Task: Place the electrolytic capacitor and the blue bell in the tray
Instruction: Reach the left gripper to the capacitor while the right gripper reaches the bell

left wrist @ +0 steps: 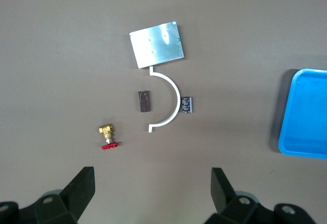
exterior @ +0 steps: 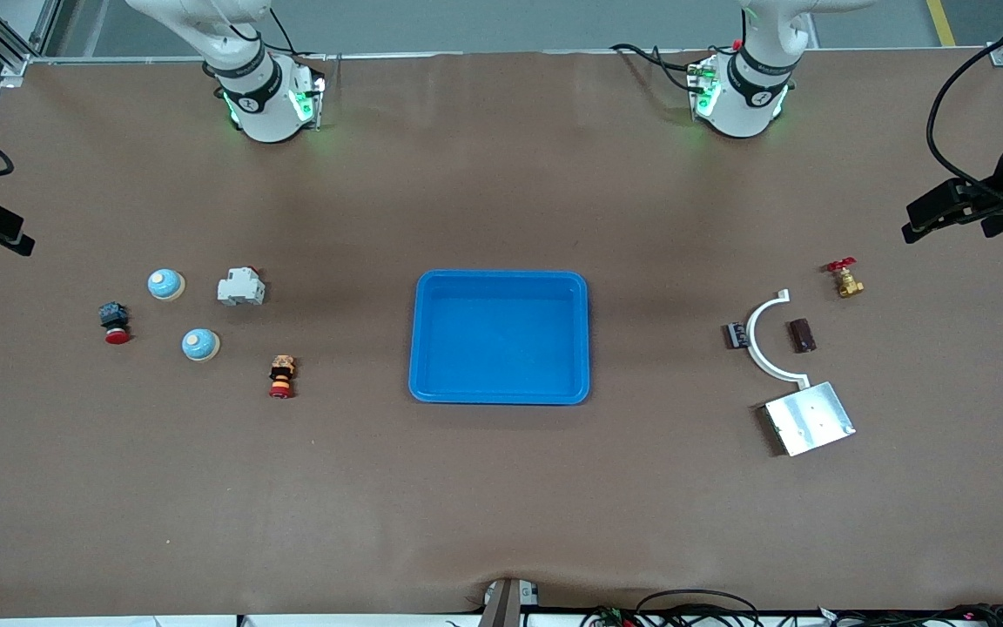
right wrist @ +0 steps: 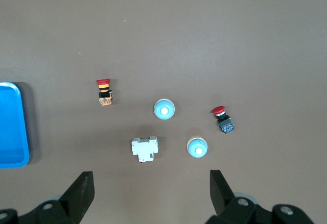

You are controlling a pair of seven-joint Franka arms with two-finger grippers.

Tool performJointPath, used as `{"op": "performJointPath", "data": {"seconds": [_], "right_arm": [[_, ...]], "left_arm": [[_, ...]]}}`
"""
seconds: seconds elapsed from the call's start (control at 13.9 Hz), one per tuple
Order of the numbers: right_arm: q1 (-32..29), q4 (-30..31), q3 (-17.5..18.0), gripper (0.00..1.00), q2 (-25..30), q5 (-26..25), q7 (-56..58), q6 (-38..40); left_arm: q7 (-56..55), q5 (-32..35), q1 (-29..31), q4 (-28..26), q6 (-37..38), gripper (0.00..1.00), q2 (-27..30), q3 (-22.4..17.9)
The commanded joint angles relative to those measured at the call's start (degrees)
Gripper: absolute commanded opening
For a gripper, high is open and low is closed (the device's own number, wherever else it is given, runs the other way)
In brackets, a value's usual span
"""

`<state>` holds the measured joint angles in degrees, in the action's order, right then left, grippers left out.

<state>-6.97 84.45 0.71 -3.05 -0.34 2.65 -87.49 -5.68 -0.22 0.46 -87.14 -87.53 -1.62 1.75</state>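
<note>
A: While the brown matte desk (exterior: pixel 501 505) lies flat, what sits nearest the front camera?
B: A shiny square metal plate (exterior: pixel 810 418) toward the left arm's end, touching a white plastic half-ring (exterior: pixel 764 335). Beside that arc stands the small dark cylindrical capacitor (exterior: pixel 737 334), with a brown block (exterior: pixel 802 335) inside the curve and a brass valve (exterior: pixel 846 280) with a red handle farther off.
A: And the tray (exterior: pixel 500 394)?
B: Glossy blue plastic, rounded corners, mid-desk, nothing in it.
A: The bells?
B: 2 pale blue domes (exterior: pixel 200 345) (exterior: pixel 165 284) toward the right arm's end, among 2 red push-buttons and a white breaker (exterior: pixel 241 287).
A: The arms?
B: Both are high. The front and wrist views show the fingers: left pincer (left wrist: pixel 153 191) spread wide over bare desk, right pincer (right wrist: pixel 152 193) likewise.
</note>
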Motion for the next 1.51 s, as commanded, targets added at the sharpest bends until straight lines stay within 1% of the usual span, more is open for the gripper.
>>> {"op": "performJointPath", "data": {"seconds": [0.0, 0.22, 0.5, 0.65, 0.79, 0.93, 1.15, 1.29, 1.43], "right_arm": [[0.29, -0.17, -0.36, 1.0, 0.67, 0.26, -0.63, 0.39], [0.29, -0.17, -0.36, 1.0, 0.67, 0.26, -0.63, 0.3], [0.29, 0.1, -0.36, 1.0, 0.67, 0.26, -0.72, 0.3], [0.29, 0.36, -0.36, 1.0, 0.76, 0.34, -0.8, 0.47], [0.38, 0.36, -0.28, 1.0, 0.76, 0.34, -0.8, 0.47], [0.03, 1.14, -0.54, 1.0, 0.67, 2.18, -0.72, 0.12], [-0.23, 5.09, -0.71, 1.0, 1.11, 2.28, -0.54, -2.24], [-1.11, 10.26, -0.89, 1.0, 2.6, 2.19, 0.42, -6.01], [-1.9, 16.76, -0.98, 1.0, 4.97, 1.84, 4.98, -11.19]], "left_arm": [[0.85, -0.83, 2.52, 0.04, 0.34, 1.0, -1.28, -0.25], [0.76, -0.57, 3.75, -0.22, 0.34, 1.0, -3.03, -0.25], [0.32, -0.22, 4.72, -1.36, 0.87, 1.0, -7.6, -0.34], [0.76, 0.48, 5.34, -4.34, -2.19, 1.0, -9.1, -0.34], [0.85, 0.75, 5.34, -9.25, -7.8, 1.0, -9.19, -0.25], [0.76, 0.66, 5.43, -11.99, -11.6, 1.0, -10.15, -0.25], [0.76, 0.75, 5.43, -12.35, -15.2, 1.0, -14.71, -0.25], [0.76, 0.66, 5.86, -13.84, -18.36, 1.0, -16.57, -0.25], [0.5, 0.66, 6.22, -14.02, -20.04, 1.0, -19.37, -0.25]]}}
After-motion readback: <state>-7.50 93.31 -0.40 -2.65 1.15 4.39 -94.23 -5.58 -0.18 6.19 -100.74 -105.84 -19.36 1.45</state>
